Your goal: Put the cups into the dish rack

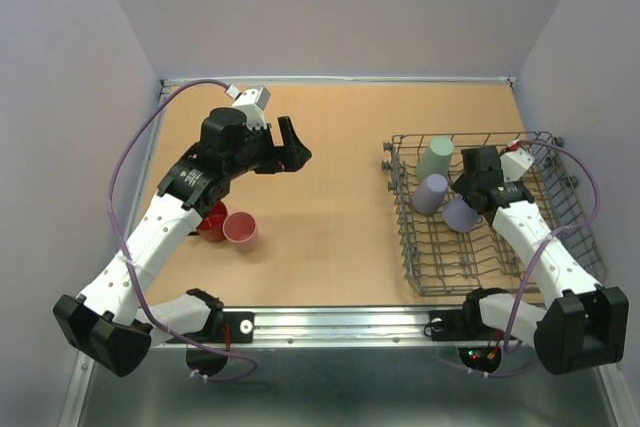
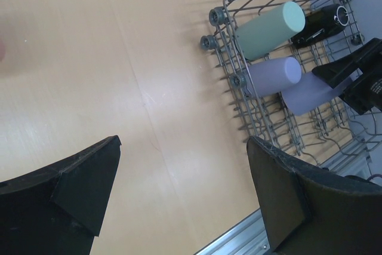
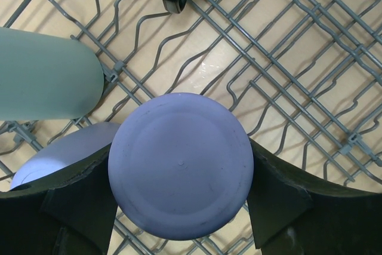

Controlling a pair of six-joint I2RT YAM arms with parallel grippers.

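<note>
your right hand (image 3: 179, 198) is clenched on a lavender tumbler (image 3: 180, 165), one finger on each side. its base faces the wrist camera, so the mouth points down into the dish rack (image 1: 407, 247), which is the way it needs to go to drain. you hold it over the rack's left part, just beside a second lavender tumbler (image 1: 430, 193) and near the sage-green tumbler (image 1: 435, 158). those two lean on the wires in a row, so this one looks meant to continue the line. i can't tell whether its rim has met the wires yet. a dark mug (image 2: 325, 19) lies at the rack's far end.

your left hand (image 1: 293, 150) is released, jaws spread and holding nothing, above bare worktop (image 1: 340, 237). the red mug (image 1: 212, 220) and a pink tumbler (image 1: 241, 231) stand just beside each other on the near left, partly under that arm. they look like your next pickups once the lavender one is let go.
</note>
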